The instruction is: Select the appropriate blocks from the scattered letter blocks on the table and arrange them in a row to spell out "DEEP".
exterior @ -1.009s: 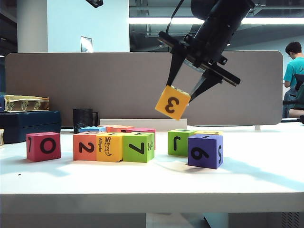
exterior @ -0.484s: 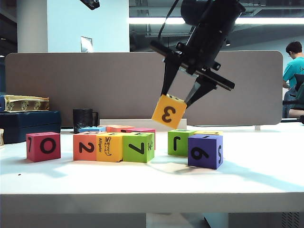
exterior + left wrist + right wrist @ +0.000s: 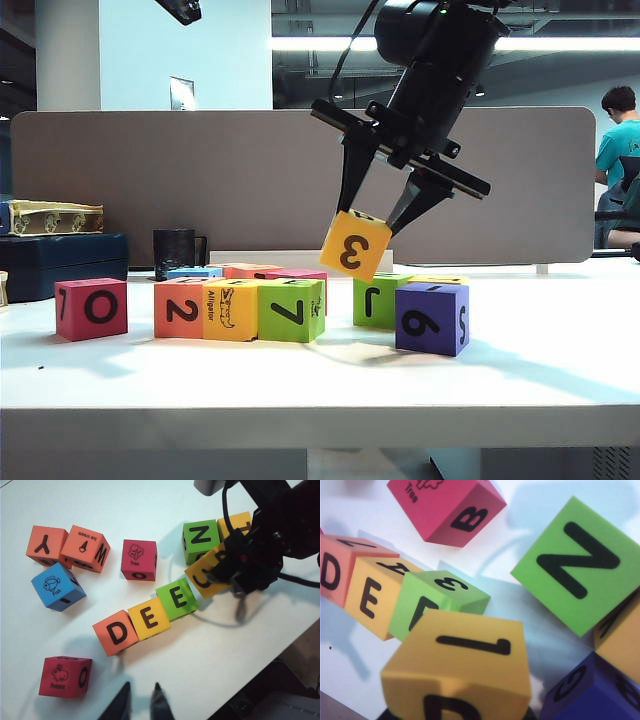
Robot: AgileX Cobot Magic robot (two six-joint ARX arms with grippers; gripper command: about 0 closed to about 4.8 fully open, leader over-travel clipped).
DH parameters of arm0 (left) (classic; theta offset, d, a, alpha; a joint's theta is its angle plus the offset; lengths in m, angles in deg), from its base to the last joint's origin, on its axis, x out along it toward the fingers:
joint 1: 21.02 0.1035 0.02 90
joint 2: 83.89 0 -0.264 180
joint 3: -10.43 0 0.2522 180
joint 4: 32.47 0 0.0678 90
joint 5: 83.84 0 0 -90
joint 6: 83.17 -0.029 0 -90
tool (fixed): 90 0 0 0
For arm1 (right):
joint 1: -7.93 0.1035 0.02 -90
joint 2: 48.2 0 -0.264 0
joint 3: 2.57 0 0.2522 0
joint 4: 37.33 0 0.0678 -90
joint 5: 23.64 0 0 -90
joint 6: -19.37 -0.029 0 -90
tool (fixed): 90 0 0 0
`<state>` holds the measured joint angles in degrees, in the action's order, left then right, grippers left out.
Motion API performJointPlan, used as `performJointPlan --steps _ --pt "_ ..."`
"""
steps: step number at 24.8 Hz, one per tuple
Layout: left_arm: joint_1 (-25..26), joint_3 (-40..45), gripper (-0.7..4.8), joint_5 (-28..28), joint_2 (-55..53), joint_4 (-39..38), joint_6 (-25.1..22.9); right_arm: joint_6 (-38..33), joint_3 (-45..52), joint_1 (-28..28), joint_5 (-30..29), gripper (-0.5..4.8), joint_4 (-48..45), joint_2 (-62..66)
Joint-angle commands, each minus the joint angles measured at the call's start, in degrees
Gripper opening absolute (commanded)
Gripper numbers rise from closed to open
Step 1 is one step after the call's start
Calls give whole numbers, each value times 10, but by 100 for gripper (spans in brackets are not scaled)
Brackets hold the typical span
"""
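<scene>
On the table (image 3: 520,380) three blocks stand in a row: orange 2 (image 3: 180,309), yellow Alligator (image 3: 230,310) and lime green 7 (image 3: 290,311). From above they read D (image 3: 116,632), E (image 3: 149,617), E (image 3: 176,598). My right gripper (image 3: 372,220) is shut on the yellow-orange 3 block (image 3: 355,246), tilted in the air just right of the green one and above table level. Its 1 face (image 3: 465,680) shows in the lower middle of the right wrist view. My left gripper (image 3: 141,685) hangs high over the near side of the row, jaws a narrow gap apart and empty.
A pink 0 block (image 3: 92,308) sits left of the row. A green block (image 3: 375,299) and a purple 6 block (image 3: 432,318) stand close on the right, under the right arm. Behind the row lie pink (image 3: 139,560), blue (image 3: 57,586) and orange (image 3: 85,547) blocks.
The right gripper has come down and a little left with the 3 block, closer to the green end of the row. The row has not moved.
</scene>
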<state>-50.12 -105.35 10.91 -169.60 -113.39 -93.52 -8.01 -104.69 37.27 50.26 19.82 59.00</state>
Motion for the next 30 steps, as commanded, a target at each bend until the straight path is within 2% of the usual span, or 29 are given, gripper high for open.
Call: performJointPlan --steps 1,7,14,17,30 --pt "0 -2 48 0 3 -1 14 24 -1 1 17 8 8 -3" --pt "0 -2 48 0 3 0 24 23 -1 1 101 8 40 -1" --pt "0 -2 48 3 3 -1 35 21 -1 7 95 9 48 11" --pt "0 -2 48 4 3 -1 35 21 -1 14 67 12 50 26" --pt "0 -2 48 4 3 -4 35 21 -1 28 72 14 39 54"
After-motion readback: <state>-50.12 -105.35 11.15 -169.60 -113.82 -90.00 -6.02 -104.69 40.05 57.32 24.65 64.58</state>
